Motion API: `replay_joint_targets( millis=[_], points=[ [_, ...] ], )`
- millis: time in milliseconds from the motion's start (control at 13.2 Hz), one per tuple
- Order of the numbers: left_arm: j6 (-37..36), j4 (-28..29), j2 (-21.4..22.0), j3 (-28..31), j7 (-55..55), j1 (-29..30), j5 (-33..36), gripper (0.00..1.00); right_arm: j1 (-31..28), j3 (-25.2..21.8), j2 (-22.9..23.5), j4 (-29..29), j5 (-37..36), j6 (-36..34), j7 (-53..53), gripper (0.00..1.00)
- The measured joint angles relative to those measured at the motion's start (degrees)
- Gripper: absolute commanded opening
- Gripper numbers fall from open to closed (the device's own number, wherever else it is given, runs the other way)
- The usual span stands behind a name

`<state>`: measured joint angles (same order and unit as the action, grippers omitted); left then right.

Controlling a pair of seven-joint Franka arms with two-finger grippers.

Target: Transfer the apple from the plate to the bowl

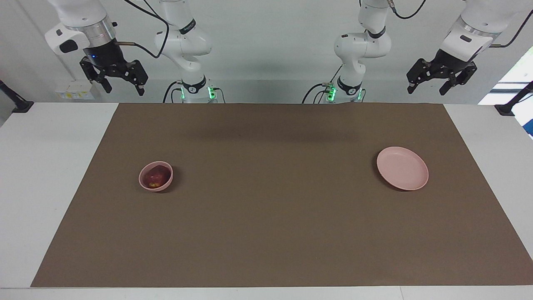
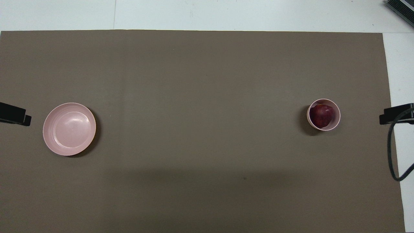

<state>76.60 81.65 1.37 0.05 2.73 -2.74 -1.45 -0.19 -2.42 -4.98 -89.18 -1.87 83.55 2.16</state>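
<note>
The dark red apple [image 1: 157, 177] lies inside the small deep pink bowl [image 1: 142, 182], toward the right arm's end of the table. In the overhead view the apple [image 2: 321, 116] fills most of the bowl [image 2: 338, 111]. The flat pink plate [image 1: 402, 168] lies bare toward the left arm's end and also shows in the overhead view [image 2: 69, 128]. My right gripper [image 1: 125, 89] is open and empty, raised high by the table's edge at its own end. My left gripper [image 1: 427, 89] is open and empty, raised high at its own end. Both arms wait.
A brown mat [image 1: 266, 233] covers most of the white table [image 1: 46, 175]. A black cable [image 2: 393, 155] loops at the right arm's end. Black clamp mounts [image 1: 510, 106] sit at the table's corners near the robots.
</note>
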Motion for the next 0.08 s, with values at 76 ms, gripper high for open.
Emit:
replay_joint_targets(
  millis=[76],
  points=[
    [0.0,0.0,0.0,0.0,0.0,0.0,0.0,1.0,0.0,0.0,0.0,0.0,0.0,0.0,0.0,1.0]
  ],
)
